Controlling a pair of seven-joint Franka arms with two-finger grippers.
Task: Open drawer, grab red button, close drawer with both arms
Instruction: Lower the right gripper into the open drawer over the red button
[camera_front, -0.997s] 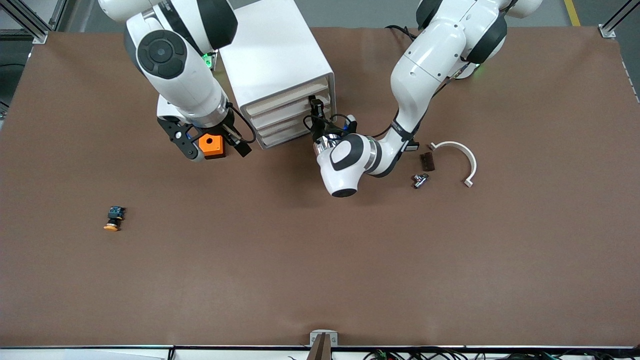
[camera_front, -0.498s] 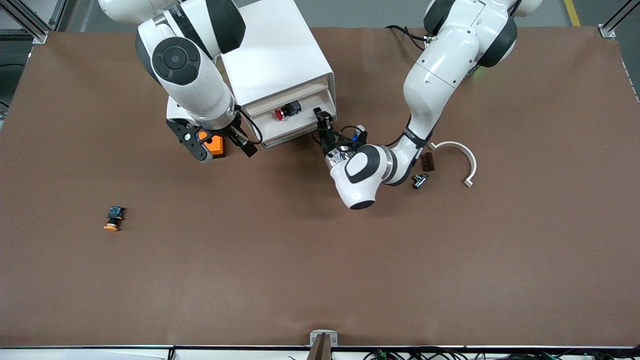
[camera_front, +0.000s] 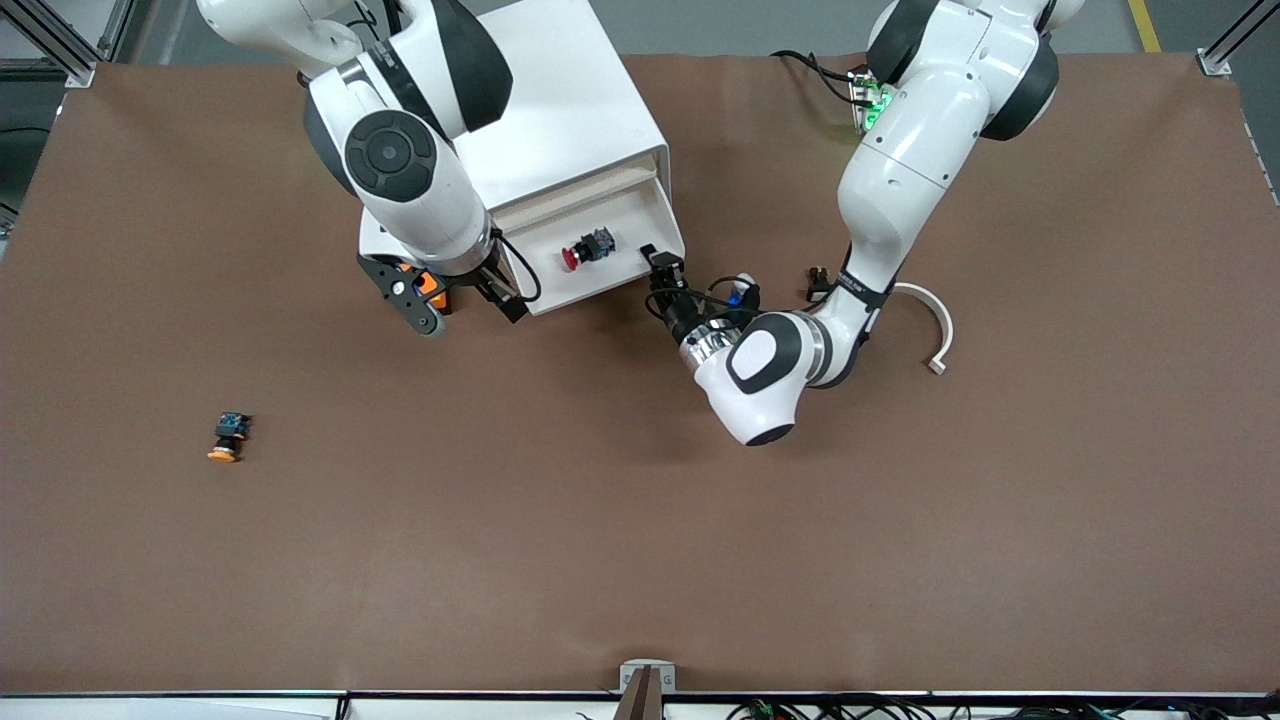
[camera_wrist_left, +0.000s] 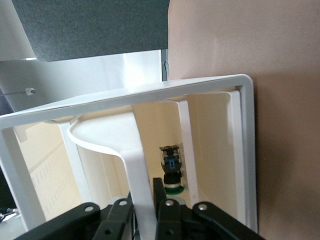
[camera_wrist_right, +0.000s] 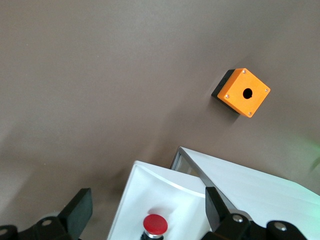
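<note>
The second drawer (camera_front: 625, 262) from the top of the white cabinet (camera_front: 540, 110) stands pulled out. The button (camera_front: 585, 248), red-capped, lies on its side in the drawer. My left gripper (camera_front: 662, 266) is at the drawer's front, at the corner toward the left arm's end. In the left wrist view my left gripper (camera_wrist_left: 145, 200) is shut on the drawer handle (camera_wrist_left: 136, 160), with another button (camera_wrist_left: 171, 170), green-capped, seen in the drawer (camera_wrist_left: 245, 150) below. My right gripper (camera_front: 465, 300) hangs open over the drawer's other corner. In the right wrist view my right gripper (camera_wrist_right: 146, 205) stands above the red cap (camera_wrist_right: 155, 224).
An orange box (camera_wrist_right: 241, 91) with a round hole sits on the table beside the cabinet, under my right gripper. A yellow-capped button (camera_front: 228, 437) lies toward the right arm's end. A white curved piece (camera_front: 941, 311) and a small black part (camera_front: 818, 285) lie near the left arm.
My left gripper has pulled the drawer out toward the front camera, baring the button. My right gripper has hardly moved.
</note>
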